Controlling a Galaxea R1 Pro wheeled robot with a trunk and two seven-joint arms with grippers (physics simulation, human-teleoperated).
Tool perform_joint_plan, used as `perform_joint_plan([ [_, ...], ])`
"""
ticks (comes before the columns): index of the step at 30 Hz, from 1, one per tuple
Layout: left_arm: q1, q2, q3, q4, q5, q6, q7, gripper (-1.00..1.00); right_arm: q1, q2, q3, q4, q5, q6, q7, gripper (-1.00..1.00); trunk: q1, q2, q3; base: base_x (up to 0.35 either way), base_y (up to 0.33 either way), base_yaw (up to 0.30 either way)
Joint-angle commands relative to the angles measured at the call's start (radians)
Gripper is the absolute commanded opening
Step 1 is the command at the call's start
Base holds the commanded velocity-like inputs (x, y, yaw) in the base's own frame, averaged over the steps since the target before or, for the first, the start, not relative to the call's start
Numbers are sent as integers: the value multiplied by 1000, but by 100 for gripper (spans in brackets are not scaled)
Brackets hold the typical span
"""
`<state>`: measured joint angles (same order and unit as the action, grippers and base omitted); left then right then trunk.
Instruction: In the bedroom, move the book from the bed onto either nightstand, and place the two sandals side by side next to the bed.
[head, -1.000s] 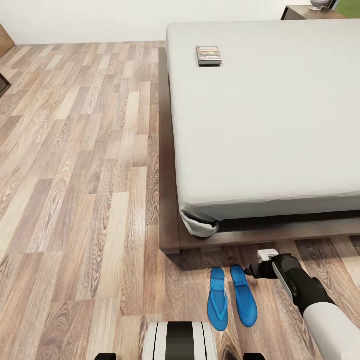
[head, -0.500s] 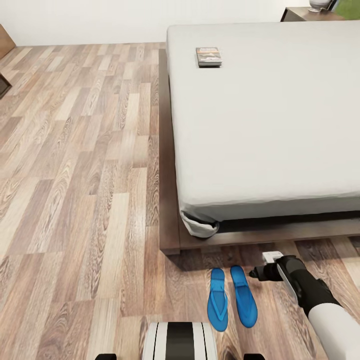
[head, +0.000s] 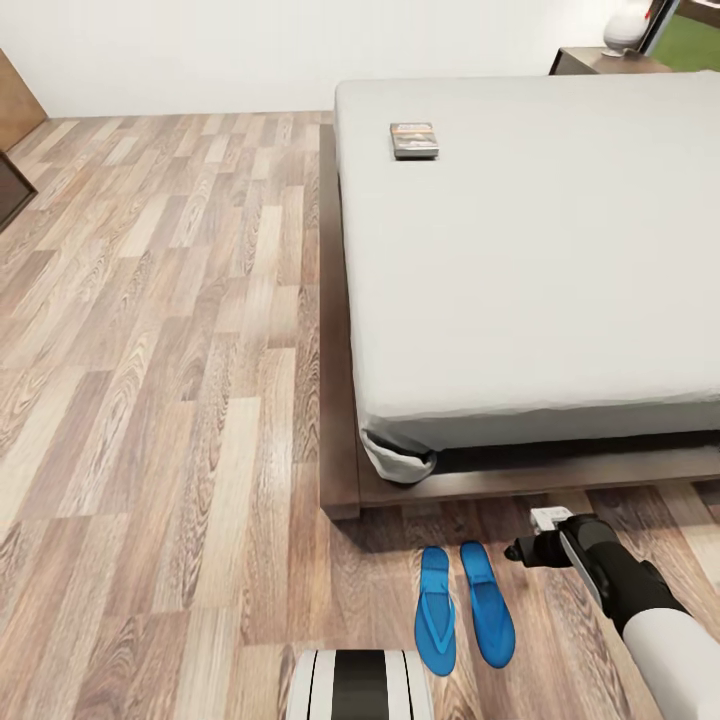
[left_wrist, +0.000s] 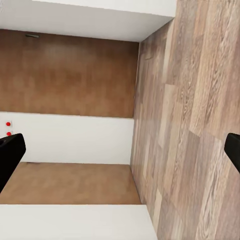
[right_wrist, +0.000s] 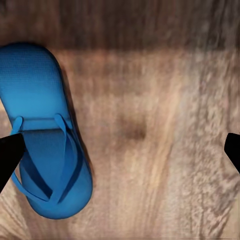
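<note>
Right fingers (right_wrist: 120, 150) apart above floor beside sandal (right_wrist: 45, 135); left fingers (left_wrist: 120, 150) apart; book (head: 413, 140) lettering unreadable.

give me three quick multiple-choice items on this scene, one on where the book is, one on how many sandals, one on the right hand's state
1. Where is the book?
A. on the floor
B. on the bed
C. on the nightstand

2. How many sandals are there?
A. one
B. two
C. three

3. The right hand is:
A. open, empty
B. shut on a sandal
C. holding the book

Key: 1 B, the book lies on the bed. 2 B, two sandals lie side by side on the floor. 3 A, the right hand has its fingers wide apart over bare floor.
</note>
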<state>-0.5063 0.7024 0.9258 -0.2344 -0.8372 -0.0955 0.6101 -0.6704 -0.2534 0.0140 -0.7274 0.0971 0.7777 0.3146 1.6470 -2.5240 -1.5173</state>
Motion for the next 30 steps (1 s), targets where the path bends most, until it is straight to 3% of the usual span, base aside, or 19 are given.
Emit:
perform_joint_plan([
  [1,-1,0,8,2,-6,-8,2,100,0,-3,1,4,11,2,8,100,0,0,-1,0,0,0],
  [30,-1,0,8,2,-6,-9,1,100,6,-87,2,106,8,-3,13,100,-1,0,3,0,0,0],
])
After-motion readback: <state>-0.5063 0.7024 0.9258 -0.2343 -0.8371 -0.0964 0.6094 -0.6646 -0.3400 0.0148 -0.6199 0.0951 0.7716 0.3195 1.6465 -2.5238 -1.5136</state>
